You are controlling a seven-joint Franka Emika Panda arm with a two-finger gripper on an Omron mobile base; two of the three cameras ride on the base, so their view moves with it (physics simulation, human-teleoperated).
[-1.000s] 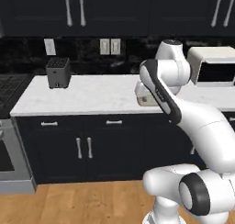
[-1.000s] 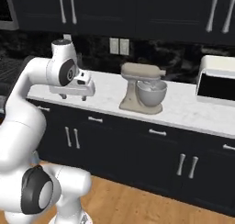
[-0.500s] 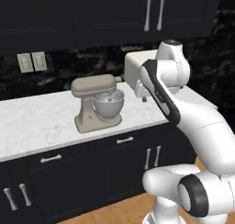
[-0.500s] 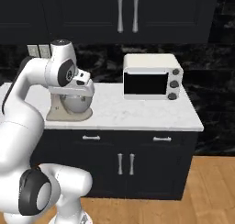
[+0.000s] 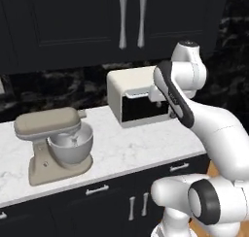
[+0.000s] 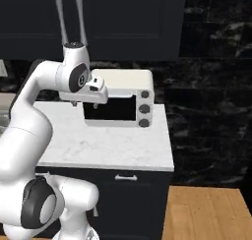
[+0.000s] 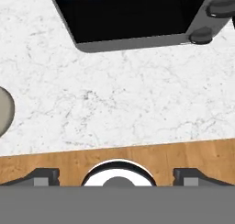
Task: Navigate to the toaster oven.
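Nearest, the gripper (image 7: 117,177) is held above the counter's (image 6: 113,148) near edge with its fingertips (image 7: 43,176) set wide and nothing between them. On the left, the stand mixer (image 5: 56,143) could be clipped by a swinging elbow. Farther back stands the toaster oven (image 6: 123,98) (dark glass door, three knobs on the right); overshooting sideways past the counter's right end is judged the main risk.

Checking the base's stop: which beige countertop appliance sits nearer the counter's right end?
The toaster oven, with dark glass door and side knobs; the stand mixer, holding a steel bowl, stands farther left.
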